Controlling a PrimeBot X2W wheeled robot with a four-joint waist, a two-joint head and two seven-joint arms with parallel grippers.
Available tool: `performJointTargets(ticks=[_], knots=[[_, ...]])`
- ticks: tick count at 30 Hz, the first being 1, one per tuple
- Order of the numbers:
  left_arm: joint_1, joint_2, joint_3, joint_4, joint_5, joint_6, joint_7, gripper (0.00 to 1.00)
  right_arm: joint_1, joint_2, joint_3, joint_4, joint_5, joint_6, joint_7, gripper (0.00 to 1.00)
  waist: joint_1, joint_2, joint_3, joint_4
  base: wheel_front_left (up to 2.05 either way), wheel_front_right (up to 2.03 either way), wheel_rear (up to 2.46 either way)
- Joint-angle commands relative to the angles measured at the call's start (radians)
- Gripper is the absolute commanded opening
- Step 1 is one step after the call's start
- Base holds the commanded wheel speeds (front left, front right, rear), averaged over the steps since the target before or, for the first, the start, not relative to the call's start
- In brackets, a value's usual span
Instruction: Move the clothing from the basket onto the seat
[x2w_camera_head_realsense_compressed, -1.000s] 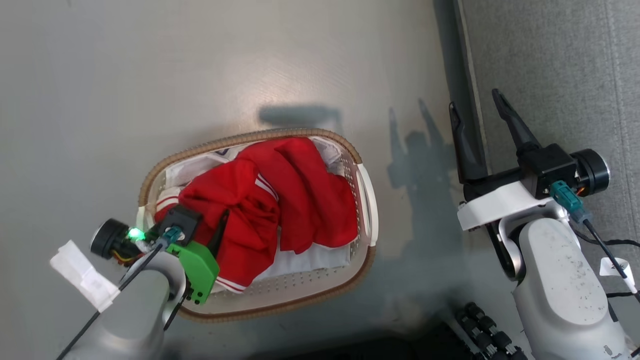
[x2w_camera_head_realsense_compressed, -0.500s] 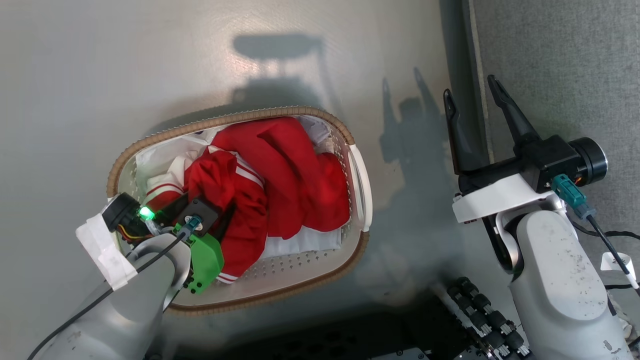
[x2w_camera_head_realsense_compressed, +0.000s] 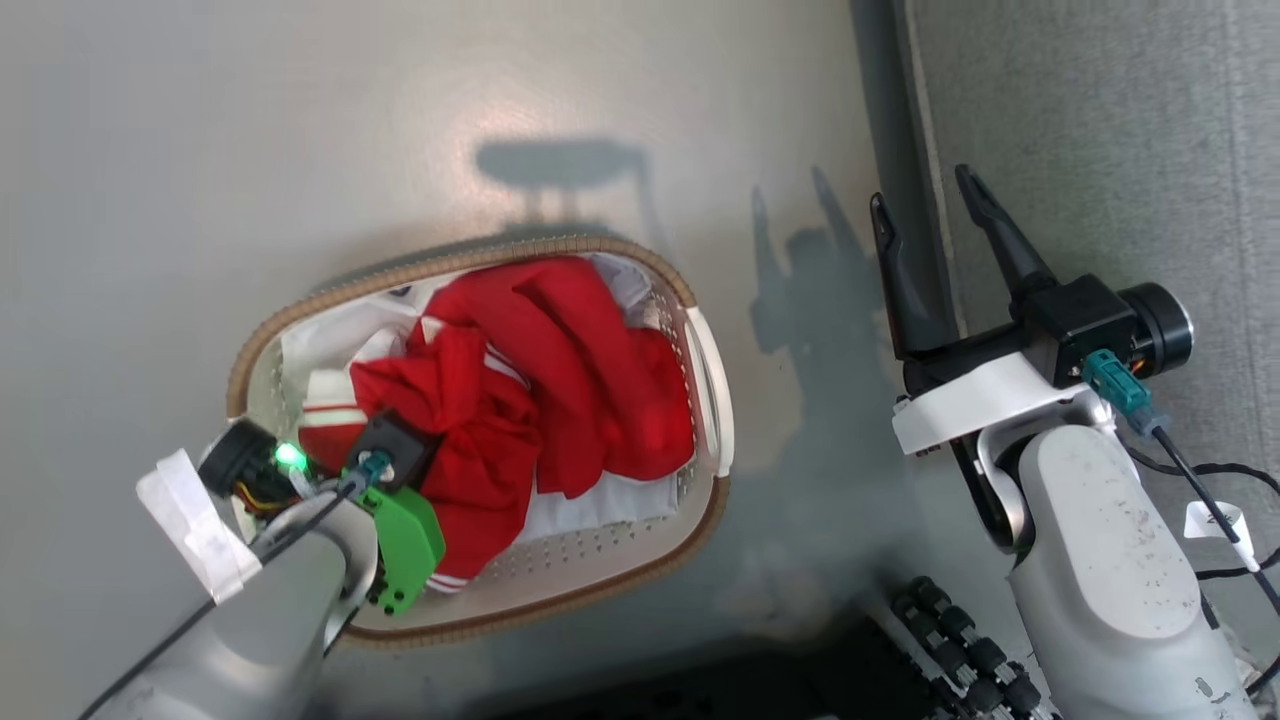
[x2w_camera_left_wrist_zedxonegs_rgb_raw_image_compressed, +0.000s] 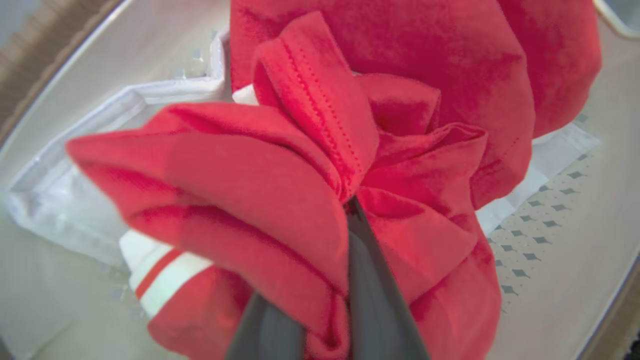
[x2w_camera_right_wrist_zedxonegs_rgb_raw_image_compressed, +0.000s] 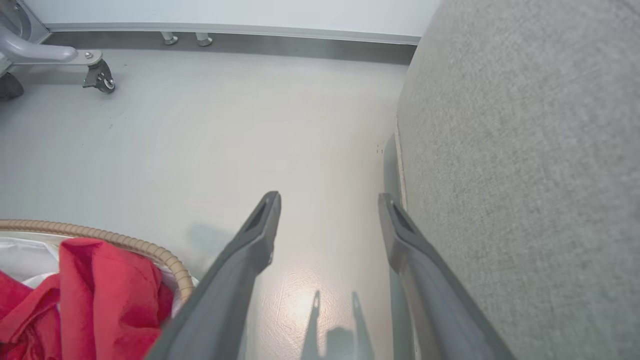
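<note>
Gripping clothing (x2w_camera_left_wrist_zedxonegs_rgb_raw_image_compressed: 310, 150) in the basket (x2w_camera_head_realsense_compressed: 560, 590), left end effector (x2w_camera_left_wrist_zedxonegs_rgb_raw_image_compressed: 346, 210) clamped, right end effector (x2w_camera_right_wrist_zedxonegs_rgb_raw_image_compressed: 330, 205) spread, empty.

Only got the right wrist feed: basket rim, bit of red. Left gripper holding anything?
Observer: Yes. The left gripper is shut on a fold of the clothing.
Operator: Out of the basket?
Observer: No. Head view shows the clothing heaped inside the basket, with the gripper down among it.
Operator: Which part is pinched?
Observer: A fold with a stitched hem. A white cuff with a red stripe shows below it in the left wrist view.
</note>
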Motion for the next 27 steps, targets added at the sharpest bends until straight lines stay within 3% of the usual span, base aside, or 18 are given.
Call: performJointTargets(ticks=[1, 9, 27], knots=[[0.023, 0.009, 0.0, -0.004, -0.008, 0.0, 0.0, 0.0, 0.006, -0.004, 0.004, 0.009, 0.01, -0.001, -0.005, 1.0, -0.0001, 0.0, -0.076, 0.003, 0.0, 0.0, 0.0], [0.122, -0.004, 0.092, -0.062, -0.038, 0.0, 0.0, 0.0, 0.045, -0.004, 0.016, 0.057, 0.015, -0.001, -0.005, 1.0, -0.0001, 0.0, -0.25, 0.034, 0.0, 0.0, 0.0], [0.347, -0.069, 0.331, -0.382, 0.021, 0.0, 0.0, 0.0, 0.207, -0.005, 0.052, 0.156, 0.026, -0.001, -0.005, 1.0, -0.0001, 0.0, -0.634, 0.121, 0.0, 0.0, 0.0]])
